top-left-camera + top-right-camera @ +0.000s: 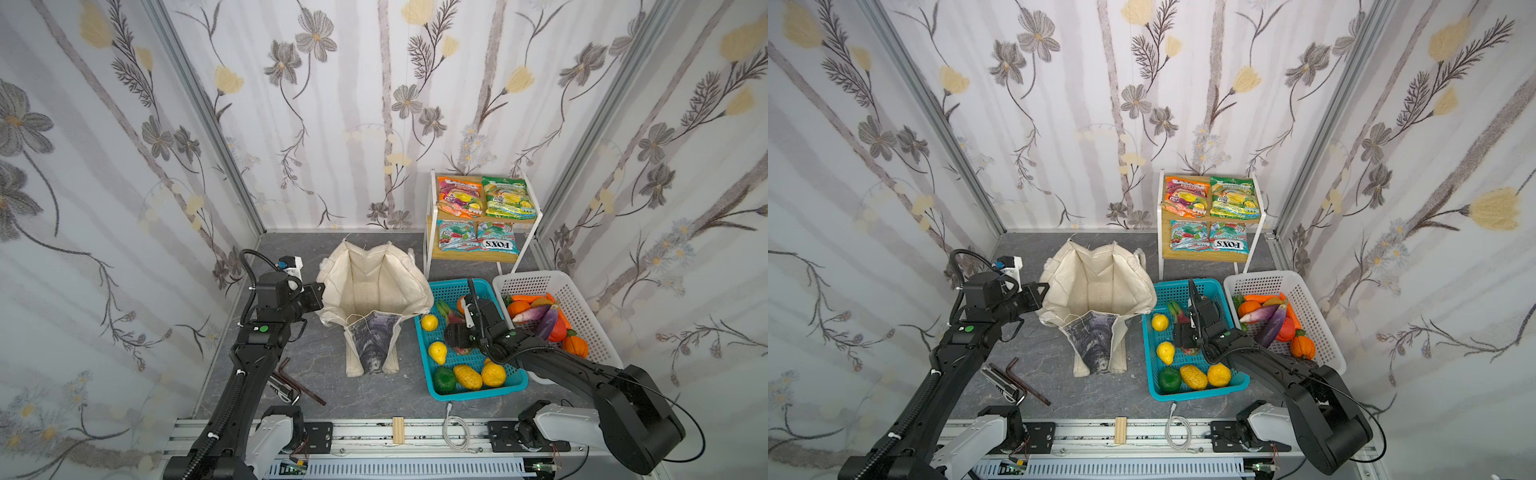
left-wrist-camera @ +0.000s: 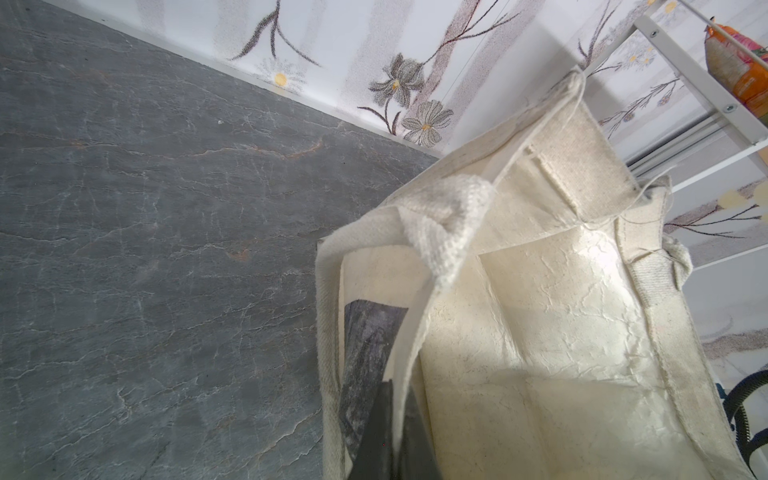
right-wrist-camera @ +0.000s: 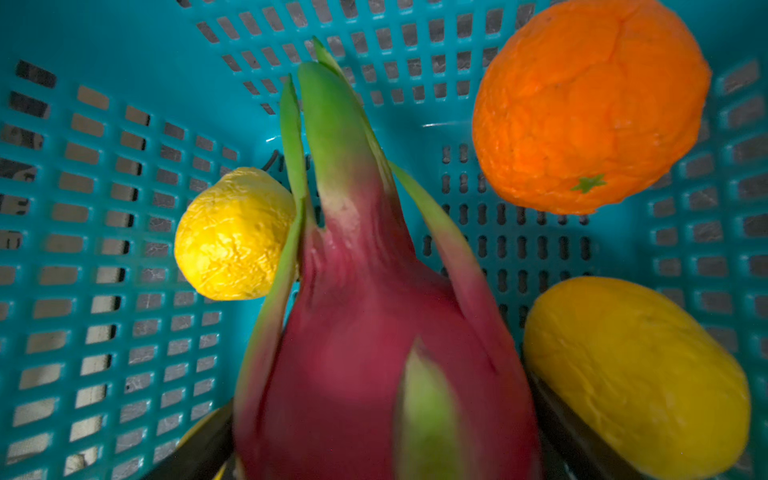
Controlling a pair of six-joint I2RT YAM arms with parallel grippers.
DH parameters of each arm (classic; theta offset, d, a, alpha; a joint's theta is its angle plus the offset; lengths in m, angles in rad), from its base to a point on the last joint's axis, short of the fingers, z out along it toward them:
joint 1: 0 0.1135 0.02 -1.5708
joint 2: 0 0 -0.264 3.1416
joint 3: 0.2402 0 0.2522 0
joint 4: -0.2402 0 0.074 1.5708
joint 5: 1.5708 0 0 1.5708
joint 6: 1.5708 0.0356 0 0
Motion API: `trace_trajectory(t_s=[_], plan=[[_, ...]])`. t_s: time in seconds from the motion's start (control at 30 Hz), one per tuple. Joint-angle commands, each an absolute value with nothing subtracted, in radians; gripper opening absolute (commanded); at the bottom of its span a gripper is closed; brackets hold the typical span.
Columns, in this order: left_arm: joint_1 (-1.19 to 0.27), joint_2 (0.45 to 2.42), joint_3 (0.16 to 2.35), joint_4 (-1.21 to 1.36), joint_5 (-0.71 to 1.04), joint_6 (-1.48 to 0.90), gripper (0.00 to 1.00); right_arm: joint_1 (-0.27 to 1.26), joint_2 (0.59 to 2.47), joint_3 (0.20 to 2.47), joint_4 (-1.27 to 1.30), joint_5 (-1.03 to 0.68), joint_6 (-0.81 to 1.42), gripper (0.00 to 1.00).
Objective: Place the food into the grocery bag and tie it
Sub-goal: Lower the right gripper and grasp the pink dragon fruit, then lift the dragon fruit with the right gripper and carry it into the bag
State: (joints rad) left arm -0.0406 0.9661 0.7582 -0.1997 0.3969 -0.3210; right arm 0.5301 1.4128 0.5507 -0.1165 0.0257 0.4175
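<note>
The dragon fruit (image 3: 365,316) sits in the teal basket (image 1: 478,392), its long axis running toward the basket's far edge, green tips leading. The right gripper (image 3: 382,424) straddles it, but a firm clamp cannot be told. The left gripper (image 1: 316,293) is clenched on the left rim of the grocery bag (image 1: 407,286), which stands mouth-up mid-surface.

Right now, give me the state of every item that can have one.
grocery bag, upright, mouth open, nothing visible inside.
left gripper, shut on the bag's rim.
right gripper, jaws either side of the dragon fruit; grip unclear.
dragon fruit, in the teal basket.
snack packets, flat on the shelf rack.
</note>
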Motion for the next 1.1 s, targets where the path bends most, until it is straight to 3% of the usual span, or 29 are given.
trace_trajectory(t_s=[0.0,0.07,0.5,0.77,1.07], plan=[[-0.041,0.968,0.767,-0.202,0.411,-0.325,0.0,0.532,1.421,0.56,-0.094,0.084,0.414,0.82],[-0.041,0.968,0.77,-0.202,0.417,-0.327,0.0,0.532,1.414,0.564,-0.105,0.074,0.416,0.77],[-0.041,0.976,0.769,-0.206,0.41,-0.327,0.0,0.537,1.131,0.656,-0.187,0.091,0.434,0.72],[-0.041,0.973,0.77,-0.207,0.414,-0.327,0.0,0.56,1.002,0.696,-0.02,-0.079,0.346,0.67],[-0.043,0.973,0.779,-0.209,0.426,-0.336,0.0,0.721,1.199,0.971,0.02,-0.104,0.244,0.67]])
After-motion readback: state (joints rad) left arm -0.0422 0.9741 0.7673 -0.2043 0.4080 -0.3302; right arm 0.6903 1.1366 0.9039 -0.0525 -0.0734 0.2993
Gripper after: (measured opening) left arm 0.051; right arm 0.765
